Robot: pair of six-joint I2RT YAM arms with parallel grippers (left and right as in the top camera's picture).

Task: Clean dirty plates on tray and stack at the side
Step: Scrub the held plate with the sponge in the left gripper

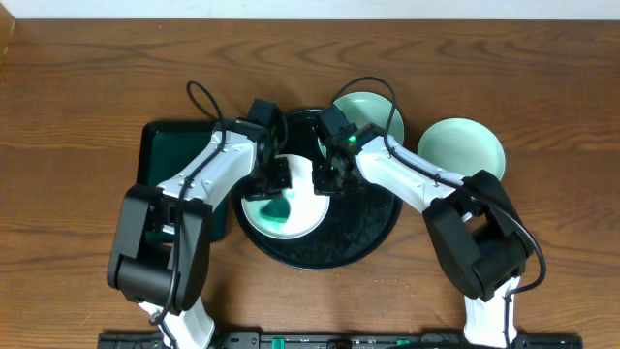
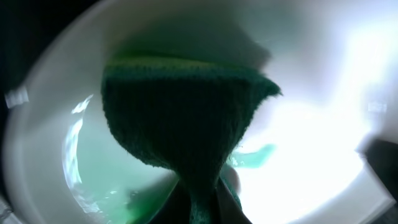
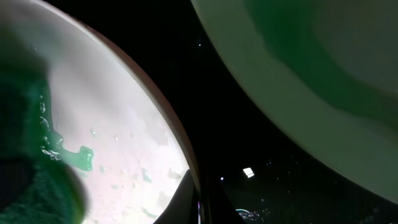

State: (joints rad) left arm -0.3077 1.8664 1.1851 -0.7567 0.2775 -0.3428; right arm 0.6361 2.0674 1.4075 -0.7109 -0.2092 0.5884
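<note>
A pale plate [image 1: 302, 221] with a teal smear lies on the left half of the round black tray [image 1: 363, 228]. My left gripper [image 1: 278, 180] is shut on a dark green sponge [image 2: 180, 118] and presses it onto this plate [image 2: 311, 124]; wet teal streaks lie round it. My right gripper [image 1: 325, 180] is shut on the plate's right rim [image 3: 199, 199], one finger on each side. The right wrist view shows the plate's wet face [image 3: 118, 124] with a teal blob. A second plate [image 1: 373, 114] sits at the tray's back right. A third plate [image 1: 463, 147] lies on the table to the right.
A rectangular black tray [image 1: 160, 145] sits left of the round tray, mostly under my left arm. The second plate lies close behind my right gripper. The table is brown wood [image 1: 77, 97].
</note>
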